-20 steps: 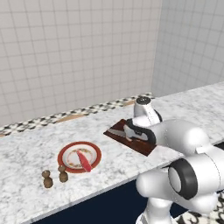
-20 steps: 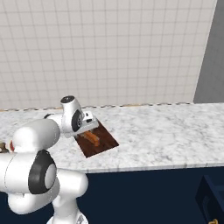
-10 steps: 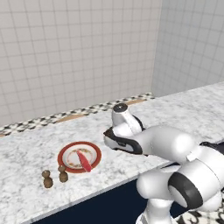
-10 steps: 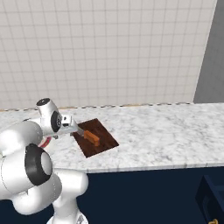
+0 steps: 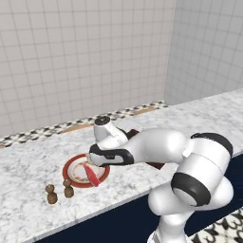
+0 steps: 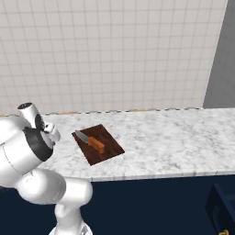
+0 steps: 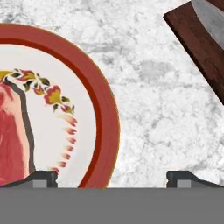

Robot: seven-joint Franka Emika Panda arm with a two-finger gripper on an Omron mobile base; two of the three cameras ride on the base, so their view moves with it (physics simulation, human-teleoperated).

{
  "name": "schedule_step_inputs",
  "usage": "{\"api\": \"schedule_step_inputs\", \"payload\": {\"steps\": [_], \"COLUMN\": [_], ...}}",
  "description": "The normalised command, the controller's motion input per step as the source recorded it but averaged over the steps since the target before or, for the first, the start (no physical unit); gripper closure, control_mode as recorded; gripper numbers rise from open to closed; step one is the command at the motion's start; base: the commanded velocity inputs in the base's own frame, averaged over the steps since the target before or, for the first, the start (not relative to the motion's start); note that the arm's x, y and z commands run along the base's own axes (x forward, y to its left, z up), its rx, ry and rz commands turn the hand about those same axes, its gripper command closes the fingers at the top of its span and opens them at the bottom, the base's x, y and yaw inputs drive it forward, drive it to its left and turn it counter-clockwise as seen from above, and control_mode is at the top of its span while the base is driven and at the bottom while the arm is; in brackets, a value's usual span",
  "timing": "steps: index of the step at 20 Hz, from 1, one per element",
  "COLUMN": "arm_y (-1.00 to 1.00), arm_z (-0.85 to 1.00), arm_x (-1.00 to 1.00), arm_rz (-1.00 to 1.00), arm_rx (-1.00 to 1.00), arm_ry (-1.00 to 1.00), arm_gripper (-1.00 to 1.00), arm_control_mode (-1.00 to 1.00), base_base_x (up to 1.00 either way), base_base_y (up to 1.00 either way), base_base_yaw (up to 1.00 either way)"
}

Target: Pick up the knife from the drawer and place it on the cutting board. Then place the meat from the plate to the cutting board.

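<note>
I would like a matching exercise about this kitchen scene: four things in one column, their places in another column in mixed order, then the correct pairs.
Things:
1. orange-handled knife with silver blade
2. small red-pink slab of raw meat
3. two small brown shakers
4. open two-finger tool

Places:
A. on the round white red-rimmed plate
B. above that plate's edge
C. on the dark reddish-brown wooden cutting board
D. on the marble counter beside the plate

Pairs: 1-C, 2-A, 3-D, 4-B

meat (image 7: 13,131) on plate (image 7: 103,118), board (image 7: 199,43) apart
</note>
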Motion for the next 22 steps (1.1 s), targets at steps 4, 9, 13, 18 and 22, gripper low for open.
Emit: {"api": "schedule_step_inputs", "payload": {"steps": [4,9,13,18,22], "arm_y": [0.87,0.54,0.37,0.01,-0.24], "arm_z": [-0.22,-0.2,-0.04,-0.1,-0.27], "arm_x": [-0.14,-0.02,0.02,0.0,0.0], "arm_rz": [-0.01,0.0,0.0,-0.13,-0.06], "arm_rx": [0.03,0.01,0.0,0.0,0.0], "arm_ry": [0.0,0.01,0.05,0.03,0.03], "arm_gripper": [-1.0,-1.0,-1.0,-1.0,-1.0], "arm_control_mode": [-1.0,-1.0,-1.0,-1.0,-1.0], "base_base_x": [0.0,0.0,0.0,0.0,0.0], "base_base_y": [0.0,0.0,0.0,0.0,0.0], "base_base_yaw": [0.0,0.0,0.0,0.0,0.0]}}
